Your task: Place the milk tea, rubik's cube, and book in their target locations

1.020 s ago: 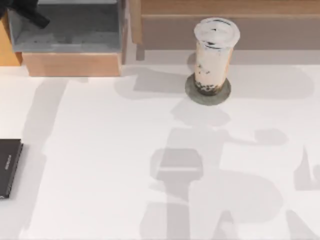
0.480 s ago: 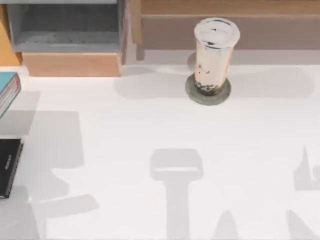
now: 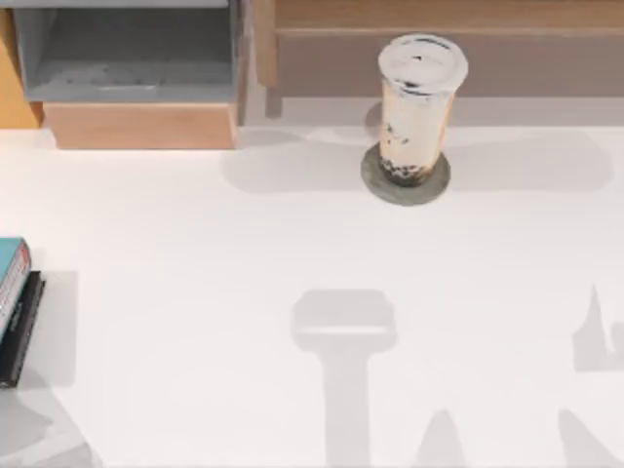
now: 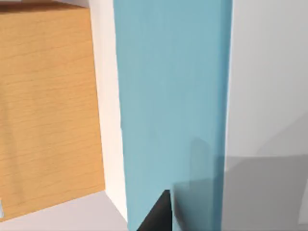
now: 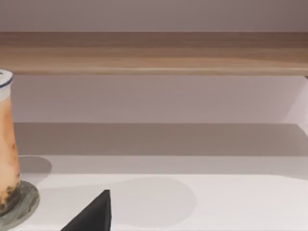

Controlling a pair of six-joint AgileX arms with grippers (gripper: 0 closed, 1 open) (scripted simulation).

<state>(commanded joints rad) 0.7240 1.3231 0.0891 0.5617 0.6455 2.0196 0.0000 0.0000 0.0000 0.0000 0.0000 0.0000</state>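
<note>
My book (image 3: 12,273) is cut off at the counter's (image 3: 292,253) left edge, overlapping a black slab (image 3: 21,331); I cannot tell either tool's state.

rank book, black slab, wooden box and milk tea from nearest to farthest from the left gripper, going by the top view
1. book, at the left gripper, left edge
2. black slab, beside the book
3. wooden box, back left
4. milk tea, back, centre-right
</note>
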